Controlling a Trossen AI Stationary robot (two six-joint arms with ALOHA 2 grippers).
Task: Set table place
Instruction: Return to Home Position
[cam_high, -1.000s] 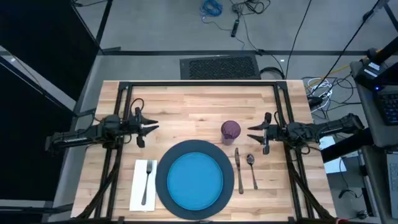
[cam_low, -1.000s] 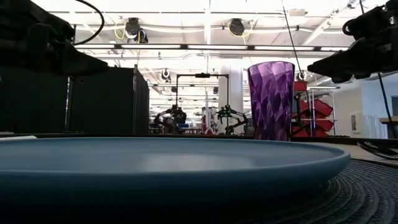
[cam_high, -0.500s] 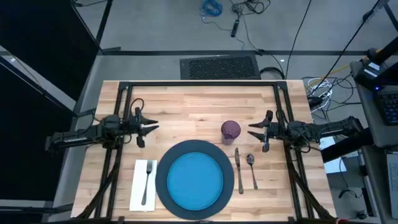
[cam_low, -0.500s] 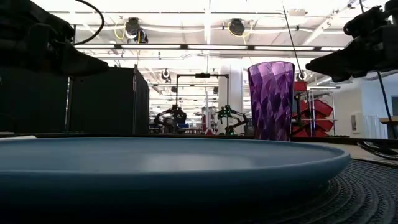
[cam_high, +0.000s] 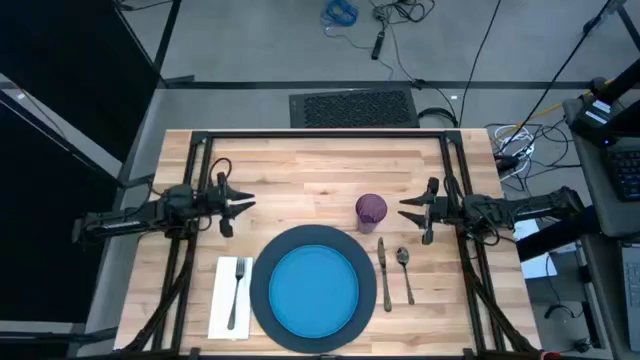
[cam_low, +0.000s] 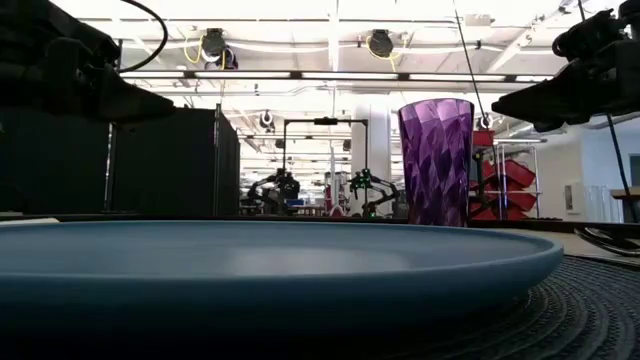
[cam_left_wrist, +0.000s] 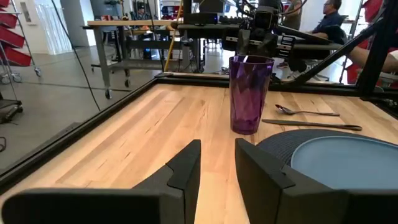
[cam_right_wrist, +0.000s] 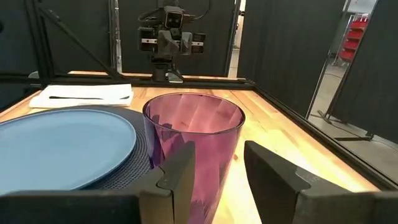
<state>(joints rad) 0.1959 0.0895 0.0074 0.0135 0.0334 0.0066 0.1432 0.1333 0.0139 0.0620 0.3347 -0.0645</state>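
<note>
Finding one: my right claw (cam_high: 403, 211) hangs just beside the small purple faceted plastic cup (cam_high: 371, 210), apart from it, fingers spread moderately and holding nothing. The cup stands upright on the light wooden plank bench (cam_high: 310, 170), just beyond the far right edge of the big dark grey round charger (cam_high: 262, 262). It is tall, and I judge it light. A forward or sideways drift as this arm withdraws could clip its rim. It would then topple onto the metal knife (cam_high: 383, 272) and metal spoon (cam_high: 405, 270) lying side by side to the right of the charger.

Finding two: my left claw (cam_high: 248, 203) is narrowly parted and empty, above the bench beyond the white cloth napkin (cam_high: 220, 297) and the metal fork (cam_high: 238, 290) lying on it. I rate the risk there as low unless the arm dips.

The smaller blue round plate (cam_high: 315, 290) sits centred on the charger.

Against the frame of a second ago, my right claw has stayed where it was beside the cup. The left arm and every item of the setting are unchanged.
</note>
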